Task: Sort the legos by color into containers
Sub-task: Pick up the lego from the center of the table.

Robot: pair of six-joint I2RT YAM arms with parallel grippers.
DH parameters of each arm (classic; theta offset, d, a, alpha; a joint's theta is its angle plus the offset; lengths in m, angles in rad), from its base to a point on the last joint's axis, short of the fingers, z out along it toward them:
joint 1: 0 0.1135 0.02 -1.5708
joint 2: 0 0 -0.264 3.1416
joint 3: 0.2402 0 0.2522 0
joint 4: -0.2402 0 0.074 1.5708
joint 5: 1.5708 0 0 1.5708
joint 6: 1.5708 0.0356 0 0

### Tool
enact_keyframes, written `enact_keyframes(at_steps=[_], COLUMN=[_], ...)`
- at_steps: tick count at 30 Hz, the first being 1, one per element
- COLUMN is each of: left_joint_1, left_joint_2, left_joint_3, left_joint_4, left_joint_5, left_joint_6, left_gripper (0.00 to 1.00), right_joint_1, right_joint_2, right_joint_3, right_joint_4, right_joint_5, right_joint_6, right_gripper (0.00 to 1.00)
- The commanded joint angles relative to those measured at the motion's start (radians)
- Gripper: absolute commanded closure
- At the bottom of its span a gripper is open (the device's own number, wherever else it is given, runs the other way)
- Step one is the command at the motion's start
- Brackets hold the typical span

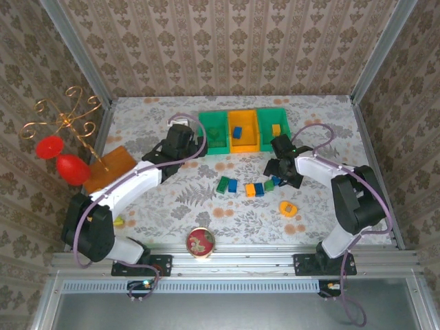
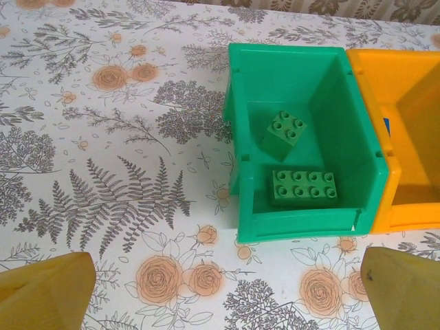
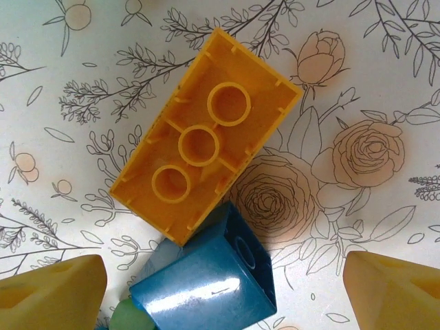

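Orange brick [image 3: 206, 137] lies underside up on the flowered table [image 3: 385, 82], a blue brick [image 3: 206, 282] touching one corner, below the right gripper [image 3: 220, 289], its fingers spread wide and empty. Farther back, the left gripper [image 2: 220, 295], likewise spread and empty, faces the green bin [image 2: 240, 172] holding two green bricks [image 2: 304, 185].

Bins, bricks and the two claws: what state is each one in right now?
left green bin: open, two green legos inside.
orange bin: open, one blue lego inside.
right green bin: open, one yellow lego inside.
orange brick: upside down on the table.
blue brick: tipped over, touching the orange brick.
left gripper: open, empty.
right gripper: open, empty.
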Motion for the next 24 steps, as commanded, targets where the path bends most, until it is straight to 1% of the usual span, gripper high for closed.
enact_keyframes(at_steps=[1,8,14,24], left_joint_1=[0.011,0.014,0.014,0.014], left_joint_2=[-0.032,-0.031,-0.028,-0.023], left_joint_3=[-0.026,-0.033,-0.03,-0.022], left_joint_4=[0.019,0.012,0.014,0.014], left_joint_5=[-0.023,-0.017,-0.008,-0.002], left_joint_6=[-0.008,-0.015,-0.022,-0.022], left_gripper=[0.0,0.0,0.0,0.0], right_joint_1=[0.005,0.004,-0.004,-0.035], right_joint_2=[0.024,0.031,-0.007,-0.074], right_joint_3=[0.022,0.007,-0.024,-0.083], right_joint_4=[-0.02,-0.053,-0.079,-0.094], right_joint_5=[0.034,0.056,0.074,0.062], right_joint_6=[0.023,0.019,0.014,0.003], right_gripper=[0.1,0.13,0.16,0.2])
